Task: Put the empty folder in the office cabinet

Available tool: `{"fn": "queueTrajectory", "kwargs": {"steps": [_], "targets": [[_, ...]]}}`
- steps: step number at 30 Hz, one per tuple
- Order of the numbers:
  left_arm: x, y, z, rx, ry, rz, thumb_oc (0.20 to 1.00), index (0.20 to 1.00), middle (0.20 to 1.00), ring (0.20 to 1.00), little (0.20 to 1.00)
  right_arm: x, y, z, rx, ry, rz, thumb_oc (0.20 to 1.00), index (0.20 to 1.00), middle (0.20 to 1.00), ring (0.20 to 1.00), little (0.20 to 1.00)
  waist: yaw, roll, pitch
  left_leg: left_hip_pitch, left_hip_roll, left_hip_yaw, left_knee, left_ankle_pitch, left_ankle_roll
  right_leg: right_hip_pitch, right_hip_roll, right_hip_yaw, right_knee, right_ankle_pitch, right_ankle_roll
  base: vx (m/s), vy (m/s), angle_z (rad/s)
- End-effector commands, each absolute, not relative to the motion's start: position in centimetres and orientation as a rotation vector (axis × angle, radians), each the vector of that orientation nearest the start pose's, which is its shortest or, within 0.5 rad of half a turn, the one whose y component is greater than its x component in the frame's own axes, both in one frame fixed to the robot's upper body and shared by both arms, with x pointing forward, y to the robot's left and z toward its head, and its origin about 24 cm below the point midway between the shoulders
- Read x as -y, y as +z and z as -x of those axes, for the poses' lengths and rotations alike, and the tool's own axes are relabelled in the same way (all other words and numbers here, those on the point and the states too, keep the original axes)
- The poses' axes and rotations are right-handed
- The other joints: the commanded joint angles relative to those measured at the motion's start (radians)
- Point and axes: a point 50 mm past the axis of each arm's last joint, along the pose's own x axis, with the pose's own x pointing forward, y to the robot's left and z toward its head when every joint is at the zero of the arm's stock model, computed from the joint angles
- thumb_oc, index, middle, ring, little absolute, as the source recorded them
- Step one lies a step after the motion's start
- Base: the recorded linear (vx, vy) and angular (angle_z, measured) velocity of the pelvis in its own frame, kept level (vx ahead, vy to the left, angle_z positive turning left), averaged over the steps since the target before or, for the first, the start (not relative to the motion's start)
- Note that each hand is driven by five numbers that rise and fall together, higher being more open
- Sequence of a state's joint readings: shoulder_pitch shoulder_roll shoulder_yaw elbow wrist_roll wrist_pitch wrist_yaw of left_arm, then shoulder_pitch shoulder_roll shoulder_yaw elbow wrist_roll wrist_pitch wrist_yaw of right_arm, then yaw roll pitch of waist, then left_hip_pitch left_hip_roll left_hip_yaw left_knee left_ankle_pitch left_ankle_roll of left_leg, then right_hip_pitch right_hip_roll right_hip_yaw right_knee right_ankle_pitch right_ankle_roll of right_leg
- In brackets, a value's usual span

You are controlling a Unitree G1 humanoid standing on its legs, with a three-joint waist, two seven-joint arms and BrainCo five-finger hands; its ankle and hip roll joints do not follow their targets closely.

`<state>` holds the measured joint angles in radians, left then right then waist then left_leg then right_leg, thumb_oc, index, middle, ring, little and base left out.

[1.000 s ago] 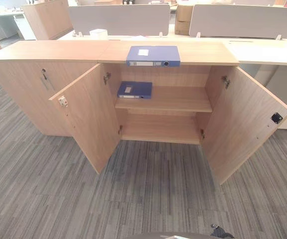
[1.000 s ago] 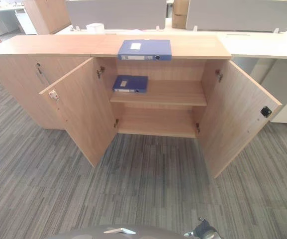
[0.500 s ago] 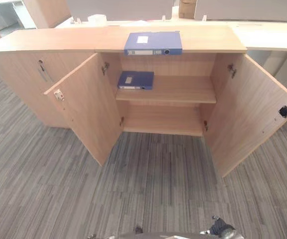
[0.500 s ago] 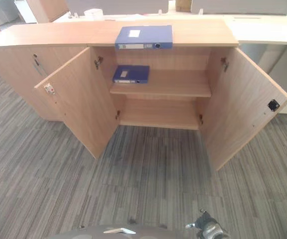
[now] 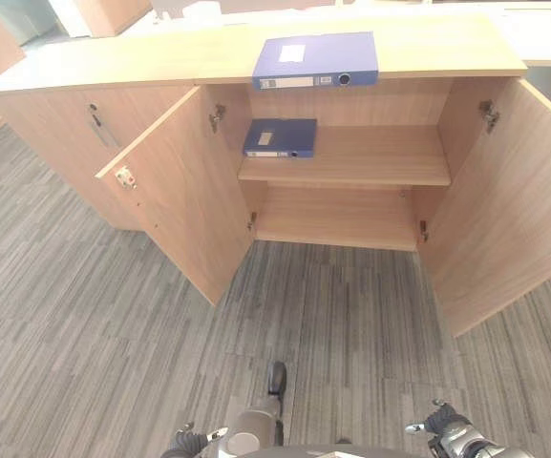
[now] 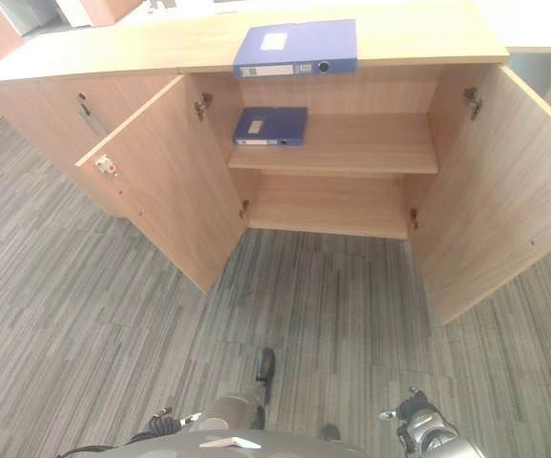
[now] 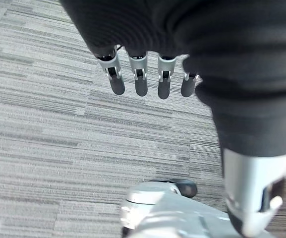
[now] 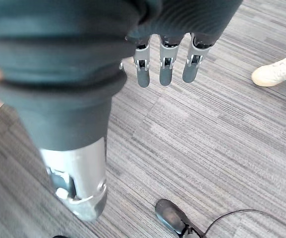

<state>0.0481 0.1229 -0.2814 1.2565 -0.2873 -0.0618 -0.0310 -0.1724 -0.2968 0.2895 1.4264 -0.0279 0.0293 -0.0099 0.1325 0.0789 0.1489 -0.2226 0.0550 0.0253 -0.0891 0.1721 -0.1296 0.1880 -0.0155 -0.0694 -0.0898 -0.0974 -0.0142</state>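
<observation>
Now the camera tips down and nearer the cabinet (image 5: 351, 181), folder (image 5: 315, 60) untouched on top, both hands (image 7: 143, 74) (image 8: 165, 62) hanging with fingers straight, empty.

An office: grey striped carpet (image 5: 84, 315), a low wooden cabinet (image 5: 351, 162) and blue box folders (image 5: 315, 60).

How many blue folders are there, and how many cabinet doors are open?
Blue box folders: 2, one on the wooden cabinet top, one on the upper shelf inside.
Open wooden cabinet doors: 2, one on the left, one on the right.
Total: 4.
</observation>
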Motion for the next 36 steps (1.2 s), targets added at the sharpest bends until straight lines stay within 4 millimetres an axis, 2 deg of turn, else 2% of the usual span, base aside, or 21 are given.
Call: {"fn": "queueTrajectory", "kwargs": {"steps": [1,4,5,6,7,8,10,12,13,14,15,16,17,18,19,20,22,25,31,33,36], "targets": [[-18.3,-17.7,-4.2,-1.305,-0.008,-0.070,1.000,1.000,1.000,1.000,1.000,27.1,-15.2,-9.6,-1.350,-0.001,0.525,1.000,1.000,1.000,1.000,1.000,0.030,-0.015,-0.065,-0.060,-0.004,0.000,0.019,0.037,0.020,0.101,-0.087,-0.072,0.021,-0.079,0.152,0.14,0.101,-0.19],[-18.6,-17.7,-3.6,-1.331,-0.007,-0.081,1.000,1.000,1.000,1.000,1.000,27.2,-15.3,-9.1,-1.370,0.003,0.518,1.000,1.000,1.000,1.000,1.000,0.032,-0.017,-0.079,-0.046,-0.019,-0.002,0.017,0.028,0.032,0.100,-0.114,-0.069,0.052,-0.086,0.163,0.31,0.230,-0.68],[-19.0,-17.9,-1.8,-1.399,0.016,-0.080,1.000,1.000,1.000,1.000,1.000,26.5,-15.8,-7.6,-1.414,-0.008,0.439,1.000,1.000,1.000,1.000,1.000,0.003,-0.039,-0.125,0.060,-0.093,0.042,0.005,-0.032,0.087,0.030,-0.230,-0.062,0.266,0.003,0.225,0.58,0.512,-0.41],[-18.8,-17.9,-2.1,-1.388,0.012,-0.071,1.000,1.000,1.000,1.000,1.000,26.5,-15.8,-7.6,-1.414,-0.008,0.434,1.000,1.000,1.000,1.000,1.000,0.000,-0.040,-0.123,0.072,-0.113,0.048,0.009,-0.046,0.106,-0.003,-0.262,-0.061,0.345,0.061,0.232,0.58,0.512,-0.54],[-18.8,-17.9,-2.1,-1.388,0.012,-0.071,1.000,1.000,1.000,1.000,1.000,26.5,-15.8,-7.6,-1.414,-0.008,0.434,1.000,1.000,1.000,1.000,1.000,0.000,-0.040,-0.123,0.072,-0.113,0.048,0.009,-0.046,0.106,-0.003,-0.262,-0.061,0.345,0.061,0.232,0.19,0.314,-0.34],[-18.9,-17.8,-3.4,-1.340,0.017,-0.061,1.000,1.000,1.000,1.000,1.000,27.1,-15.6,-8.1,-1.397,-0.047,0.425,1.000,1.000,1.000,1.000,1.000,-0.020,-0.034,-0.104,0.123,-0.159,0.043,0.005,-0.076,0.149,-0.086,-0.324,-0.058,0.519,0.221,0.217,0.16,0.286,-0.30],[-19.1,-17.5,-4.7,-1.286,0.035,-0.050,1.000,1.000,1.000,1.000,1.000,27.4,-15.4,-8.5,-1.374,-0.099,0.394,1.000,1.000,1.000,1.000,1.000,-0.032,-0.021,-0.092,0.156,-0.162,0.044,0.002,-0.105,0.158,-0.146,-0.354,-0.089,0.589,0.264,0.194,0.19,0.266,-0.09],[-19.3,-17.1,-6.6,-1.205,0.054,-0.032,1.000,1.000,1.000,1.000,1.000,27.2,-15.3,-9.3,-1.341,-0.113,0.384,1.000,1.000,1.000,1.000,1.000,-0.042,-0.023,-0.080,0.175,-0.159,0.040,0.002,-0.133,0.156,-0.204,-0.402,-0.149,0.555,0.276,0.190,0.15,0.037,0.25],[-19.6,-16.8,-7.5,-1.169,0.058,-0.035,1.000,1.000,1.000,1.000,1.000,27.1,-15.2,-9.8,-1.321,-0.111,0.381,1.000,1.000,1.000,1.000,1.000,-0.050,-0.016,-0.074,0.176,-0.140,0.033,0.002,-0.136,0.150,-0.231,-0.392,-0.164,0.502,0.249,0.183,0.09,-0.055,0.03],[-19.6,-16.8,-7.5,-1.169,0.058,-0.035,1.000,1.000,1.000,1.000,1.000,27.1,-15.2,-9.8,-1.321,-0.111,0.381,1.000,1.000,1.000,1.000,1.000,-0.050,-0.014,-0.077,0.173,-0.137,0.032,0.002,-0.134,0.149,-0.231,-0.388,-0.167,0.496,0.253,0.181,0.10,-0.123,-0.04],[-20.0,-16.4,-8.9,-1.119,0.070,-0.049,1.000,1.000,1.000,1.000,1.000,26.9,-15.1,-10.5,-1.288,-0.121,0.372,1.000,1.000,1.000,1.000,1.000,-0.074,-0.007,-0.056,0.185,-0.118,0.015,0.002,-0.138,0.141,-0.282,-0.339,-0.153,0.406,0.189,0.163,0.12,-0.240,0.22],[-20.9,-15.9,-10.3,-1.078,0.085,-0.085,1.000,1.000,1.000,1.000,1.000,26.6,-15.0,-11.0,-1.264,-0.140,0.353,1.000,1.000,1.000,1.000,1.000,-0.095,-0.026,-0.031,0.194,-0.107,0.001,0.002,-0.140,0.129,-0.265,-0.284,-0.100,0.245,0.167,0.174,0.12,-0.240,0.34],[-20.9,-15.9,-10.3,-1.077,0.085,-0.085,1.000,1.000,1.000,1.000,1.000,26.6,-15.0,-11.1,-1.263,-0.140,0.353,1.000,1.000,1.000,1.000,1.000,-0.095,-0.026,-0.031,0.192,-0.107,0.001,0.002,-0.139,0.129,-0.265,-0.283,-0.101,0.241,0.170,0.174,0.14,-0.257,0.35],[-21.4,-15.7,-10.9,-1.064,0.087,-0.118,1.000,1.000,1.000,1.000,1.000,26.4,-15.1,-11.0,-1.260,-0.150,0.337,1.000,1.000,1.000,1.000,1.000,-0.114,-0.042,-0.021,0.209,-0.105,-0.011,0.002,-0.156,0.125,-0.283,-0.243,-0.049,0.151,0.176,0.178,0.20,-0.222,0.45],[-22.0,-15.4,-11.4,-1.053,0.090,-0.158,1.000,1.000,1.000,1.000,1.000,25.9,-15.5,-10.2,-1.274,-0.155,0.307,1.000,1.000,1.000,1.000,1.000,-0.129,-0.074,-0.021,0.223,-0.103,-0.034,0.002,-0.171,0.116,-0.257,-0.191,0.032,0.063,0.177,0.197,0.25,-0.281,0.50],[-22.1,-15.3,-11.7,-1.045,0.097,-0.164,1.000,1.000,1.000,1.000,1.000,25.7,-15.6,-9.9,-1.285,-0.141,0.313,1.000,1.000,1.000,1.000,1.000,-0.126,-0.085,-0.023,0.224,-0.104,-0.035,0.002,-0.173,0.116,-0.247,-0.192,0.016,0.039,0.193,0.197,0.20,-0.267,0.71],[-21.9,-15.4,-11.4,-1.048,0.088,-0.166,1.000,1.000,1.000,1.000,1.000,25.3,-15.9,-9.1,-1.310,-0.112,0.326,1.000,1.000,1.000,1.000,1.000,-0.129,-0.098,-0.041,0.225,-0.090,-0.040,0.002,-0.175,0.109,-0.235,-0.168,0.006,0.003,0.201,0.187,0.11,-0.197,0.97],[-21.8,-15.7,-10.7,-1.071,0.104,-0.150,1.000,1.000,1.000,1.000,1.000,25.4,-16.0,-8.3,-1.333,-0.101,0.345,1.000,1.000,1.000,1.000,1.000,-0.124,-0.098,-0.065,0.232,-0.065,-0.046,0.002,-0.177,0.101,-0.233,-0.137,-0.014,0.003,0.177,0.178,0.11,-0.142,0.45],[-21.6,-15.9,-10.1,-1.090,0.105,-0.149,1.000,1.000,1.000,1.000,1.000,25.6,-16.0,-8.1,-1.329,-0.111,0.344,1.000,1.000,1.000,1.000,1.000,-0.125,-0.101,-0.082,0.249,-0.044,-0.043,0.002,-0.182,0.089,-0.207,-0.121,-0.016,0.003,0.155,0.169,0.09,-0.075,-0.19],[-21.4,-15.9,-10.4,-1.077,0.095,-0.155,1.000,1.000,1.000,1.000,1.000,25.5,-16.0,-8.4,-1.308,-0.113,0.340,1.000,1.000,1.000,1.000,1.000,-0.127,-0.101,-0.086,0.257,-0.034,-0.045,0.002,-0.185,0.082,-0.197,-0.113,-0.013,0.003,0.147,0.163,0.11,-0.096,-0.04],[-20.7,-14.8,-12.5,-0.952,0.077,-0.140,1.000,1.000,1.000,1.000,1.000,24.8,-15.9,-9.2,-1.267,-0.090,0.349,1.000,1.000,1.000,1.000,1.000,-0.129,-0.098,-0.093,0.277,-0.015,-0.048,0.002,-0.191,0.069,-0.167,-0.100,-0.025,0.003,0.124,0.155,0.11,-0.078,-0.03]]}}
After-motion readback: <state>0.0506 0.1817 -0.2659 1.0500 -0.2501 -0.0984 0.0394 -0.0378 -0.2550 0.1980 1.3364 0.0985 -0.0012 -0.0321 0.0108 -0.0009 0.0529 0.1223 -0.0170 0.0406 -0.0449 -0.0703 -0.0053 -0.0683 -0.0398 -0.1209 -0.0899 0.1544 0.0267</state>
